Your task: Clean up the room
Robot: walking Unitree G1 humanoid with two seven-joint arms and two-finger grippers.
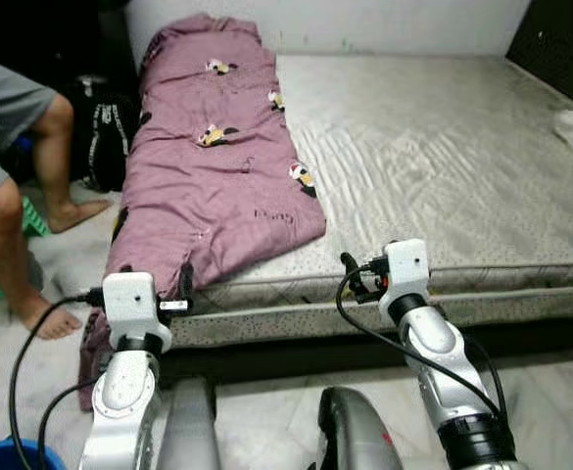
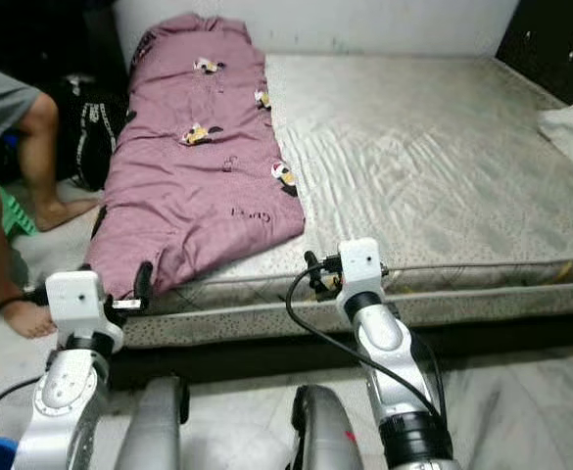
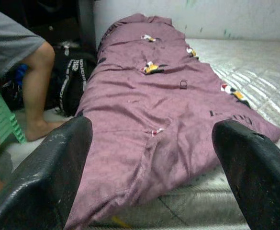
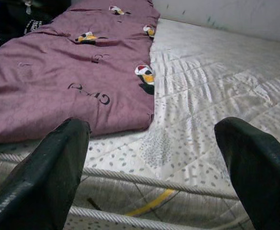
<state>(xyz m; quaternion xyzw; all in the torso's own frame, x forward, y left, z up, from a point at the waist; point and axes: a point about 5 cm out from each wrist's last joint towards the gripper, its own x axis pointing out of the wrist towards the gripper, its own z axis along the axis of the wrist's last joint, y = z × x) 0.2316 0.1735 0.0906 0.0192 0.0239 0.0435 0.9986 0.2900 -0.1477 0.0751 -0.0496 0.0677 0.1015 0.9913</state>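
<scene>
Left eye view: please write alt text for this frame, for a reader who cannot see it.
A purple blanket lies along the left side of a bare grey mattress, its near corner hanging over the edge. The robot's left hand is raised at that corner, the right hand at the mattress edge. A seated person's bare legs are at far left.
</scene>
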